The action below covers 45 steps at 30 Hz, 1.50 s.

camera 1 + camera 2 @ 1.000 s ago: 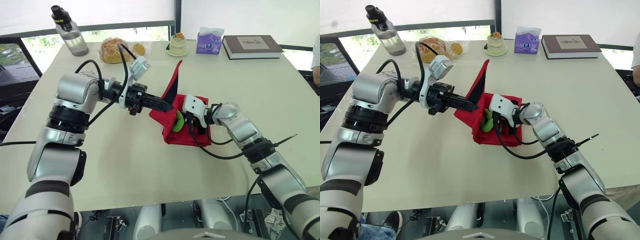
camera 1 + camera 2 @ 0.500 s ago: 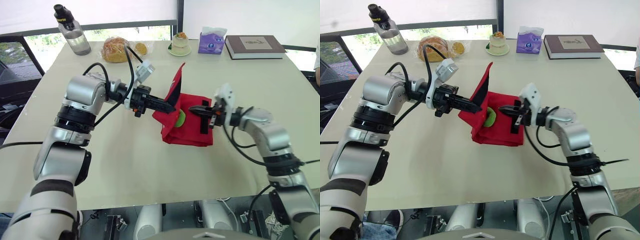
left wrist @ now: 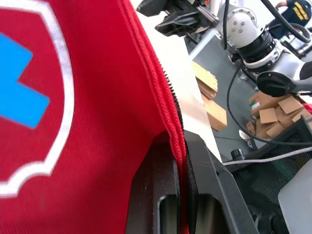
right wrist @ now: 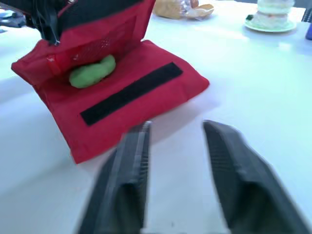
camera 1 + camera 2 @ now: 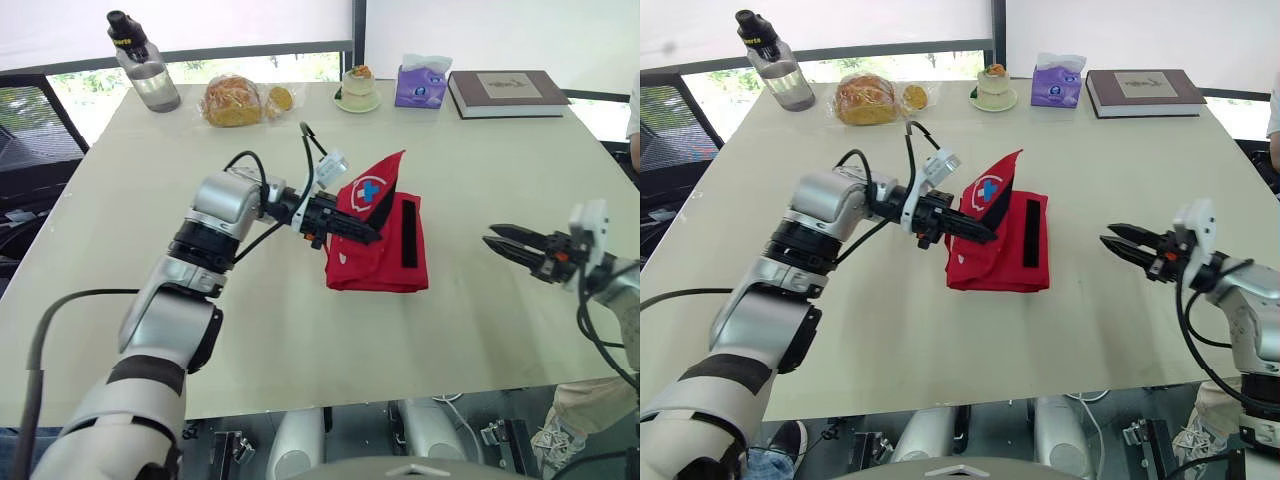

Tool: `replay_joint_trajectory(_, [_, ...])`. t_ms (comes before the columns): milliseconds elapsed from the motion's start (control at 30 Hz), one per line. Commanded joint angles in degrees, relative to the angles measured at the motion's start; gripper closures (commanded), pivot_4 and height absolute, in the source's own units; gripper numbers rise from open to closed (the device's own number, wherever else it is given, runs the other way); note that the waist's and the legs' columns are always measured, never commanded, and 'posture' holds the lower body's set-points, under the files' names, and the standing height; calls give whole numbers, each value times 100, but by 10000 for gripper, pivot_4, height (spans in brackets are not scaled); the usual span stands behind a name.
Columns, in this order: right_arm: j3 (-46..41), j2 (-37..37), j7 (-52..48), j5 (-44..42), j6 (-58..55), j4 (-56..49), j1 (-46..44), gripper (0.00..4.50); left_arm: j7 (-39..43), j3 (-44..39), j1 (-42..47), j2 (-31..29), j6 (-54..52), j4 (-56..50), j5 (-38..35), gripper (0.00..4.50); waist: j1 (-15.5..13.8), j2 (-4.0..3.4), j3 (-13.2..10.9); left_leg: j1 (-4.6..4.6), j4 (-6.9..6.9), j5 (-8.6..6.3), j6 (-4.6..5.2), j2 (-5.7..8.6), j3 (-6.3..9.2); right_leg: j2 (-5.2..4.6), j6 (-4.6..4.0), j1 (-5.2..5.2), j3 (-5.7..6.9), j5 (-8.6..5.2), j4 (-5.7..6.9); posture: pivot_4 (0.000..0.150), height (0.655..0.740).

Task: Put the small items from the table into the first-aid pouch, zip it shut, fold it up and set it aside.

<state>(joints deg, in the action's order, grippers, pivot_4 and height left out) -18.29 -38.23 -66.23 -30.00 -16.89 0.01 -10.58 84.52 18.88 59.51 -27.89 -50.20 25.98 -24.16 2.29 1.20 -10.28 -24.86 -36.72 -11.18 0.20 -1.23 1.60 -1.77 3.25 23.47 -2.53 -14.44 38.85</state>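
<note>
The red first-aid pouch [image 5: 385,262] lies in the middle of the table with a black strip [image 5: 408,232] along its top. Its flap with the white and blue cross [image 5: 370,190] is held up at a slant. My left gripper [image 5: 364,233] is shut on the flap's edge, and in the left wrist view the red fabric [image 3: 73,97] is pinched between the black fingers [image 3: 209,195]. A green item [image 4: 92,72] lies inside the pouch under the flap. My right gripper [image 5: 505,243] hovers over the table to the right of the pouch, open and holding nothing.
Along the far edge stand a water bottle [image 5: 140,62], a bag of bread [image 5: 232,100], a small cake on a plate [image 5: 356,88], a purple tissue pack [image 5: 420,82] and a book [image 5: 510,92]. A person's sleeve [image 5: 633,108] shows at the right edge.
My right gripper has come out of the pouch, swung away to the right and opened. My left gripper has brought the flap down lower over the pouch.
</note>
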Motion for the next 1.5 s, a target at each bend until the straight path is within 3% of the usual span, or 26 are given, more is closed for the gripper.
replay_joint_trajectory(33, [-218, -155, -113, -225, 150, -193, 81, 10938, -25, -111, 211, 160, 206, 171, 83, 38123, -1, 0, 0, 0, 0, 0, 0, 0, 1, 1, 0, 0, 0, 0, 0, 1500, 7332])
replay_joint_trajectory(67, [-215, -162, -91, -223, 159, -231, 117, 5746, -47, -144, 236, 233, 241, 258, 95, 35643, -4, 0, 0, -1, 0, 0, 0, 0, 0, 1, 0, 0, 0, 0, 0, 1500, 7332])
replay_joint_trajectory(100, [-202, -165, -58, -215, 163, -269, 143, 659, -68, -183, 264, 297, 277, 352, 101, 30029, -9, 0, 0, -1, 0, 0, 0, 0, 0, 0, 0, 0, 0, 0, 0, 1500, 7332])
replay_joint_trajectory(200, [-148, -114, 97, -212, 145, -437, 225, 0, -258, -390, 354, 546, 309, 685, 71, 20324, -27, 0, 0, -1, -1, 0, 0, 0, 1, 0, 4, -1, 1, -2, -1, 1500, 7332])
replay_joint_trajectory(333, [-104, -81, 245, -258, 97, -573, 278, 0, -286, -492, 382, 688, 333, 918, 118, 443, -25, 0, 0, -2, -3, 0, 0, 1, 0, -1, 7, -1, 1, -4, -1, 1500, 7332])
replay_joint_trajectory(533, [-96, -113, 282, -275, 163, -548, 334, 0, -434, -661, 387, 925, 406, 1251, 159, 132, -26, 0, 0, -1, -2, 0, 0, 1, 1, 0, 6, -1, 1, -3, 0, 1500, 7332])
replay_joint_trajectory(700, [-64, -152, 260, -159, 306, -468, 390, 0, -1009, -1196, 491, 1305, 449, 1676, 96, 132, -42, 0, 0, -2, -6, 0, 0, 2, 2, -1, 8, -3, 2, -3, -1, 1500, 7332])
replay_joint_trajectory(1067, [102, -230, 262, 23, 403, -453, 444, 0, -1218, -1527, 174, 1663, 249, 1328, -81, 132, -51, 0, 0, -1, -5, 0, 0, 3, 4, -1, 4, -4, 3, -1, 0, 1500, 7332])
replay_joint_trajectory(1333, [98, -300, 250, 101, 527, -409, 532, 0, -1861, -1149, -231, 1971, 1242, 978, 525, 132, -142, -1, 1, 2, -7, 0, -1, 5, 1, -4, 2, -6, 1, 1, 0, 1500, 7332])
replay_joint_trajectory(1433, [131, -332, 273, 123, 521, -453, 525, 0, -2031, -797, -584, 1999, 1541, 575, 830, 7684, -159, -4, 3, 12, -9, 0, -1, 5, 2, -4, 2, -18, 1, 1, -2, 1500, 7332])
replay_joint_trajectory(1500, [116, -308, 279, 78, 513, -479, 510, 0, -2149, -623, -771, 2000, 1825, 399, 1023, 16619, -162, -5, 4, 15, -10, 0, -1, 5, 3, -4, 2, -21, 2, 1, -2, 1500, 7332])
